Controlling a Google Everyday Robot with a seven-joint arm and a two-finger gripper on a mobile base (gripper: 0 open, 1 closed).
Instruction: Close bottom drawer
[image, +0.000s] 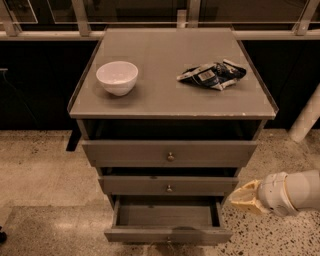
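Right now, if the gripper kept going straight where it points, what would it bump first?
Probably the right edge of the grey cabinet, just above the open bottom drawer. The gripper hangs beside it, pointing left, but depth is unclear.

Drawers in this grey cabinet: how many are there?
3: top drawer under the tabletop, middle drawer below it, bottom drawer lowest, pulled out furthest. The tool is to their right, beside the bottom drawer. None appears hidden.
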